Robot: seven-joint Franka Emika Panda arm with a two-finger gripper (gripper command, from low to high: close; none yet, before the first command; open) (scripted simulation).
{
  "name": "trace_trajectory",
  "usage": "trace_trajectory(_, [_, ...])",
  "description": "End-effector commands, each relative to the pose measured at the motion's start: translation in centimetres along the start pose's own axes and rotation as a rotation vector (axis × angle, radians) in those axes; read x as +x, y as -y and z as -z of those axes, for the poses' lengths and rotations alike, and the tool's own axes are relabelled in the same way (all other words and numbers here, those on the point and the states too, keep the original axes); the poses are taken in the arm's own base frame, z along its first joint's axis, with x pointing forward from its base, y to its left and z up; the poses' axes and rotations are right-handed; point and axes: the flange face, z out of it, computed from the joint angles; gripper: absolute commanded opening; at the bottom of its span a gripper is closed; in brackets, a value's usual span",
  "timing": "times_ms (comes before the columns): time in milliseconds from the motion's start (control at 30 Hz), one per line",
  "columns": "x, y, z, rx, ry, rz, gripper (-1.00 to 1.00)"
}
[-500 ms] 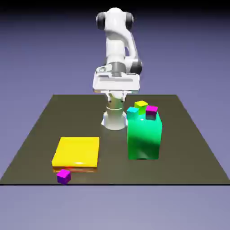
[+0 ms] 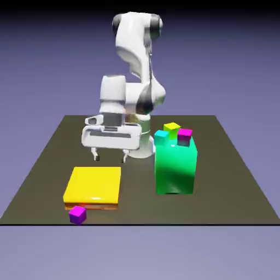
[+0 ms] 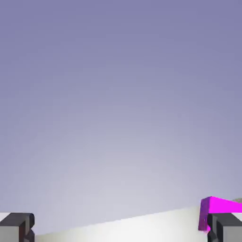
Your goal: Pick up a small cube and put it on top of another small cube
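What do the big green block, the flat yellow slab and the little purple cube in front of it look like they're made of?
The green block looks like glossy plastic: a soft bright sheen fades across its face. The yellow slab also seems glossy, perhaps plastic, with a light streak along its front edge. The purple cube shows flat, even color, so matte plastic or painted wood.

A plain blue-violet backdrop (image 2: 229,71) fades to black at the top in the exterior view; a dark, olive-brown table (image 2: 224,202) stands before it.
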Motion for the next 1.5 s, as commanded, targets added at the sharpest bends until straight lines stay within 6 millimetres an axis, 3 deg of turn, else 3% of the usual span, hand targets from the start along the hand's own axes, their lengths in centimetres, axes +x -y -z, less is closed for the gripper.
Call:
trace_trajectory(0, [0.6, -0.2, -1.2, -0.022, 0.018, -0.01, 0.0])
trace_trajectory(200, [4.7, -3.4, -8.4, -0.158, 0.118, -0.103, 0.0])
trace_trajectory(400, [7.7, -8.0, -15.7, -0.287, 0.22, -0.191, 0.0])
trace_trajectory(433, [7.7, -8.0, -15.7, -0.287, 0.22, -0.191, 0.0])
trace_trajectory(567, [6.2, -9.7, -21.8, -0.288, 0.219, -0.191, 0.0])
trace_trajectory(600, [6.1, -9.8, -22.3, -0.288, 0.219, -0.191, 0.0])
trace_trajectory(633, [6.1, -9.8, -22.3, -0.288, 0.219, -0.191, -1.0])
trace_trajectory(667, [6.1, -9.8, -22.3, -0.288, 0.219, -0.191, -1.0])
trace_trajectory(800, [7.6, -8.2, -16.2, -0.287, 0.22, -0.191, -1.0])
trace_trajectory(833, [7.1, -6.9, -14.9, -0.28, 0.227, -0.168, -1.0])
trace_trajectory(1000, [1.1, 0.4, -8.7, -0.231, 0.279, 0.019, -1.0])
trace_trajectory(1167, [-6.0, 5.6, -2.2, -0.193, 0.321, 0.215, -1.0])
trace_trajectory(1300, [-12.1, 8.0, 3.0, -0.17, 0.345, 0.377, -1.0])
trace_trajectory(1467, [-19.6, 8.9, 9.2, -0.152, 0.36, 0.58, -1.0])
